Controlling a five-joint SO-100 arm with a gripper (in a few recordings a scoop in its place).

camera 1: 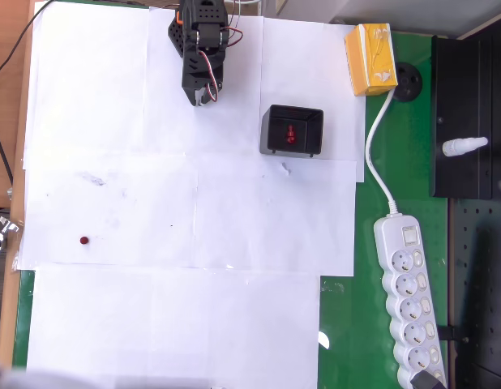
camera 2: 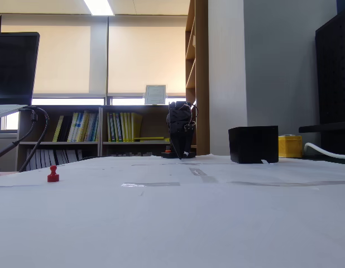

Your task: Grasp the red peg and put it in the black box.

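The red peg [camera 1: 84, 241] stands alone on the white paper at the near left of the worktop [camera 1: 234, 324] in the overhead view; in the fixed view it is a small knobbed shape [camera 2: 53, 175] at the left. The black box [camera 1: 292, 130] sits far right of centre, well apart from the peg, and already holds a brighter red peg [camera 1: 290, 134]. The arm is folded at the far edge, its gripper [camera 1: 203, 97] pointing down near the base; whether the jaws are open or closed cannot be told at this size.

The step in hand looks like the reach to the peg. To do it well, the arm should swing left and forward, open the jaws wide above the peg, descend straight, and close on the stem gently, since so small a piece could tip or skid on paper.
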